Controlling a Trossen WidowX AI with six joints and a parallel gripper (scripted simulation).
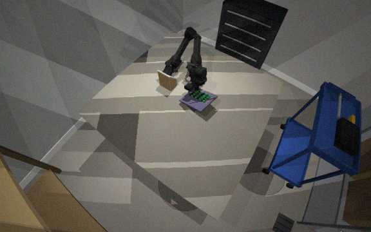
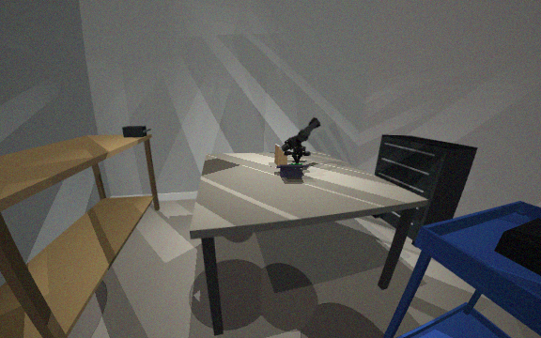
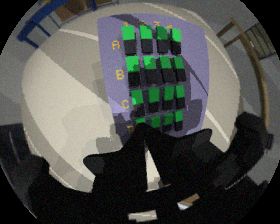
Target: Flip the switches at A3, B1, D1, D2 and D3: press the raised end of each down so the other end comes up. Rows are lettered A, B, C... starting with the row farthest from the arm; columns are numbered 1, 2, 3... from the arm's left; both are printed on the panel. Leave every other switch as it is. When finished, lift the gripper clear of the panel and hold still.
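Presently, the tool (image 3: 148,141) is found fully closed with nothing gripped, positioned over the near edge of the purple panel (image 3: 192,50), at its bottom row of green switches (image 3: 155,121). The panel is seated on the worktop (image 1: 160,129), beside a tan block (image 1: 167,80).

— What crowds us at the panel (image 1: 199,100)?
— On the arm's right we see a tan block (image 1: 167,80) standing on the table (image 1: 160,135), near the panel's corner but apart from it. Our closed gripper (image 3: 148,141) sits over the nearest row, its fingers together and narrow.
— And beyond the panel?
— We see open tabletop past its far edge and along its other side. The black drawer cabinet (image 1: 249,30) and blue cart (image 1: 321,135) stand well off the table.
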